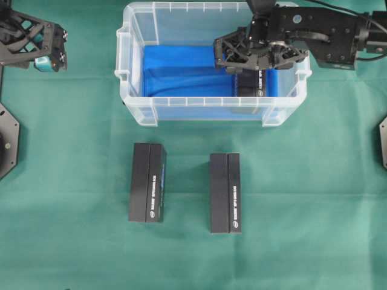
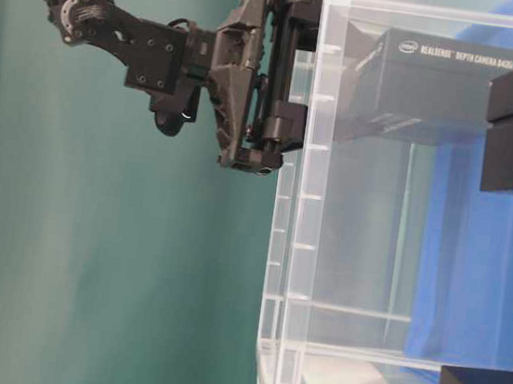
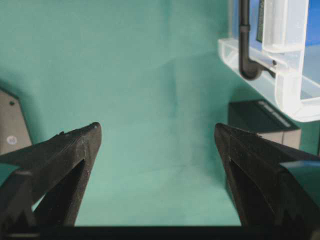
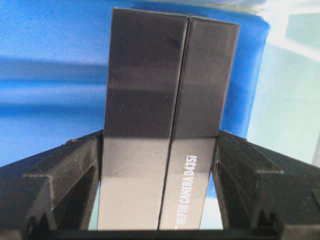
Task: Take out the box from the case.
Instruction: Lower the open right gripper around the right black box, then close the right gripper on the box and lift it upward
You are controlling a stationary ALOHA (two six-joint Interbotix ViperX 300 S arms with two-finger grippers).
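The case (image 1: 211, 113) is a clear plastic bin lined with blue cloth (image 1: 181, 72), standing at the back middle of the table. A black box (image 1: 253, 84) marked "DEPTH CAMERA D435i" is inside it at the right end. My right gripper (image 1: 249, 67) reaches in from the right and is shut on the box. In the right wrist view both fingers press the long sides of the box (image 4: 165, 100), with the gripper (image 4: 160, 139) over the blue cloth. My left gripper (image 1: 48, 51) hangs open at the far left; its jaws (image 3: 157, 130) hold nothing.
Two more black boxes lie on the green cloth in front of the case, one at the left (image 1: 147, 182) and one at the right (image 1: 225, 193). Arm base plates sit at the left edge (image 1: 7, 142) and the right edge (image 1: 383, 142).
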